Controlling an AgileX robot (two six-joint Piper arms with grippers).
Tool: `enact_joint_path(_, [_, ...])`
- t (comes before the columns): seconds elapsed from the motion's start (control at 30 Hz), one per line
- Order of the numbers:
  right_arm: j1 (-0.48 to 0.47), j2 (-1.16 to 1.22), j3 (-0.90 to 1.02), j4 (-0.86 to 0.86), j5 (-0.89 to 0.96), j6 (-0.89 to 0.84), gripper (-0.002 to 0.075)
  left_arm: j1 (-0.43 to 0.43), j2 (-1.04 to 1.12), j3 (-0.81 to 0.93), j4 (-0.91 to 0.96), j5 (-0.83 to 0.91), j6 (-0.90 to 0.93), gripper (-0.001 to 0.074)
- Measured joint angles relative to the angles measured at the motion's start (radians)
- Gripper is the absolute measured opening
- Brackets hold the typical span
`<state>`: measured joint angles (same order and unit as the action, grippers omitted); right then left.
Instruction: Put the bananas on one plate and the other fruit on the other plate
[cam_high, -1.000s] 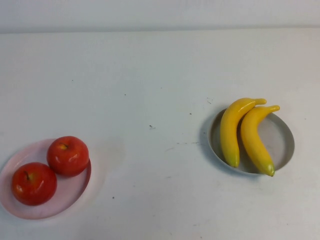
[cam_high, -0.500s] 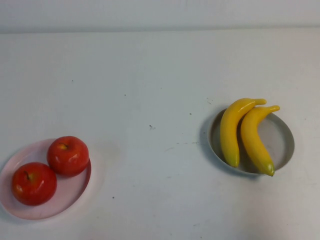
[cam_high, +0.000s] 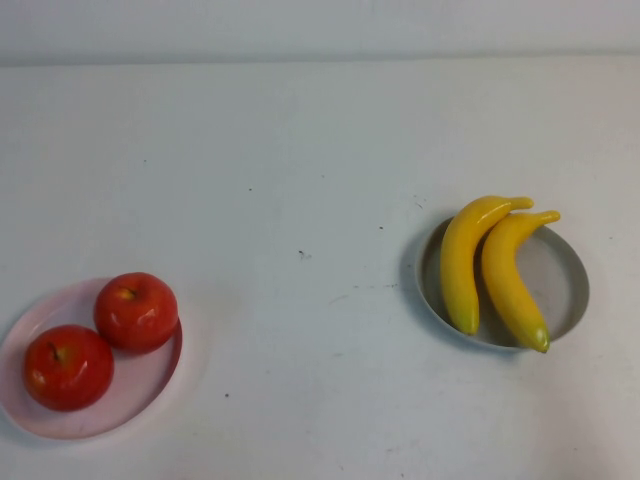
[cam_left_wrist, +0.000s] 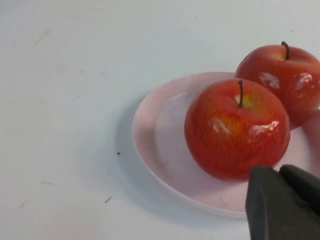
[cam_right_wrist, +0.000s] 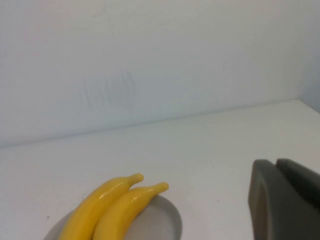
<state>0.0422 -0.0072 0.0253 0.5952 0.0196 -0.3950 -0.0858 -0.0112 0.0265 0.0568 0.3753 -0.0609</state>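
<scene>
Nearest me, my left gripper (cam_left_wrist: 282, 192) is pressed together, empty, beside the pink plate (cam_high: 145, 385) holding both apples (cam_high: 135, 311). Farther right on the bench (cam_high: 300, 180), both bananas (cam_high: 480, 265) lie across the grey plate (cam_high: 565, 285); my right gripper (cam_right_wrist: 280, 197), also pressed together, hangs near them.

White table (cam_high: 300, 150) with small dark specks, pale wall (cam_right_wrist: 150, 60) behind.

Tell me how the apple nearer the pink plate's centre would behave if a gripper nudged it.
Probably rolls: that apple is round, and the pink plate has only a low rim. Its glossy skin looks slippery. It touches the second apple, which would likely shift too.
</scene>
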Motion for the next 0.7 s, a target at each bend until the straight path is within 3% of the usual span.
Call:
enact_joint_path(0.3, [-0.001, 0.000, 0.000, -0.005, 0.014, 0.000, -0.0015, 0.000, 0.000, 0.000, 0.000, 0.000, 0.000, 0.0004])
enact_joint_path(0.4, [-0.001, 0.000, 0.000, -0.143, 0.062, 0.056, -0.0015, 0.000, 0.000, 0.000, 0.000, 0.000, 0.000, 0.0004])
enact_joint_path(0.53, [-0.001, 0.000, 0.000, -0.391, 0.165, 0.333, -0.0015, 0.000, 0.000, 0.000, 0.000, 0.000, 0.000, 0.0004])
enact_joint_path(0.7, [-0.001, 0.000, 0.000, -0.489, 0.294, 0.417, -0.0015, 0.000, 0.000, 0.000, 0.000, 0.000, 0.000, 0.0004])
